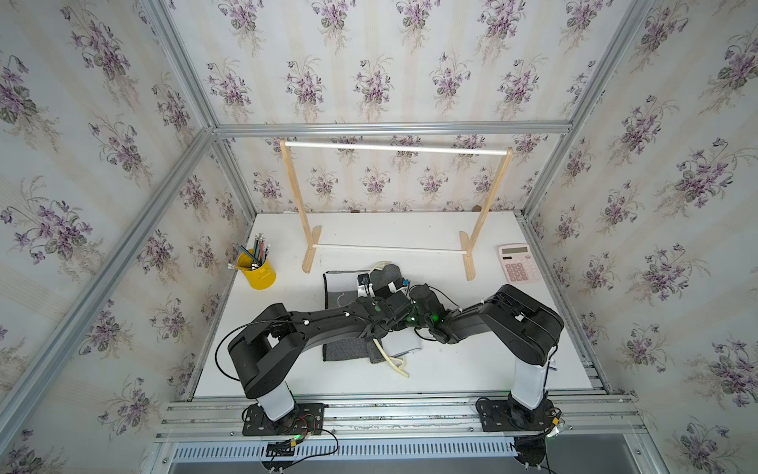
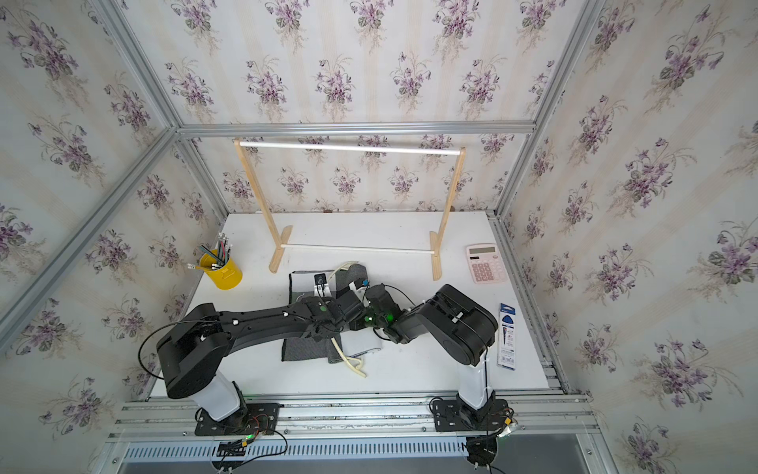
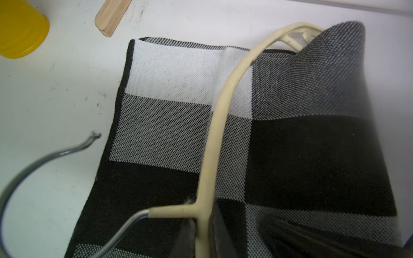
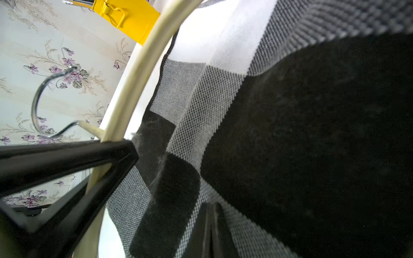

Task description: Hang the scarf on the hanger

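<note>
Left edge of the tabletop [image 1: 451,369]: yellow pencil cup [image 1: 257,271]. Back edge: rack [image 1: 393,149], both rods bare. Middle, toward the front edge: the scarf [image 1: 343,349] lies rumpled with the hanger [image 1: 384,353] across it, cream ends poking out front and back, both arms meeting above. Left end effector [image 3: 202,227] is clamped on the hanger's neck, just beside the hook [image 3: 44,160]. Right end effector [image 4: 211,208] is closed tight with its tips in the checks and looks to be nipping a bit of scarf; a raised fold [image 3: 324,67] tents up on that side against the hanger's far end. Right edge: pink calculator [image 1: 519,264]. A blue packet [image 2: 507,336] shows in a top view only, where the right arm does not cover it. Progress, my read: about midway. Both grips are on and some cloth is lifted, but most of the scarf lies flat on the tabletop. Whether any passes over the lower bar I cannot tell. Left to do: draw the cloth over the hanger, even the ends, lift clear. Both top views give the layout, but the arms hide both grips. Both wrist views show the neck clamp. The right wrist view alone shows the hook against the wallpaper and the left fingers [image 4: 67,154] side-on.
</note>
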Robot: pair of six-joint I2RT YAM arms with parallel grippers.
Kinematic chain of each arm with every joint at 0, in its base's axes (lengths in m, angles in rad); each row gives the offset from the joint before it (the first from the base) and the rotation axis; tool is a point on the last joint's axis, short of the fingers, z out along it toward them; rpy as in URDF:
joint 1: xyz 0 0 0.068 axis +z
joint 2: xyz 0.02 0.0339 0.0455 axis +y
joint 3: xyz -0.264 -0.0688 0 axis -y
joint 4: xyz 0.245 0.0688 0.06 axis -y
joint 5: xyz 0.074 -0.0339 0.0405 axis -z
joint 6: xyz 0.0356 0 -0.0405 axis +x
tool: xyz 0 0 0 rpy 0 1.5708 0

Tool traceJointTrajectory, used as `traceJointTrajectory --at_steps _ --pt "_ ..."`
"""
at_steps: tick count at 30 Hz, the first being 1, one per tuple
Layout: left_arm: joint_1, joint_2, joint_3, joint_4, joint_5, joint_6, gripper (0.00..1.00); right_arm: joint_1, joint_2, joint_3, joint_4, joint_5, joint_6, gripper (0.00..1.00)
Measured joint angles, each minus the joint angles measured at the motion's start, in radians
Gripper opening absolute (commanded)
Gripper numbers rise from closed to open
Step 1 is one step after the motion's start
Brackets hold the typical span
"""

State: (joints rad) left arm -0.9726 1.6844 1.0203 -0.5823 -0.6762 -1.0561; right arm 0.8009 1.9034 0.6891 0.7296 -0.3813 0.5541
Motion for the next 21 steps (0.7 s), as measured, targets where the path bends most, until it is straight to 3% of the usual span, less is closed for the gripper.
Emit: traceJointTrajectory --at_steps 5,14,21 --pt "0.0 -0.004 0.0 -0.018 -0.001 0.006 0.0 0.0 -0.067 -0.028 -0.034 0.032 -0.02 0.0" --pt "0.0 -0.004 0.011 -0.024 -0.002 0.016 0.0 -0.001 -0.37 -0.091 -0.206 0.155 -0.101 0.0" --pt "-0.004 -0.003 0.039 -0.019 0.005 0.055 0.0 -0.001 -0.578 -0.233 -0.368 0.285 -0.137 0.0"
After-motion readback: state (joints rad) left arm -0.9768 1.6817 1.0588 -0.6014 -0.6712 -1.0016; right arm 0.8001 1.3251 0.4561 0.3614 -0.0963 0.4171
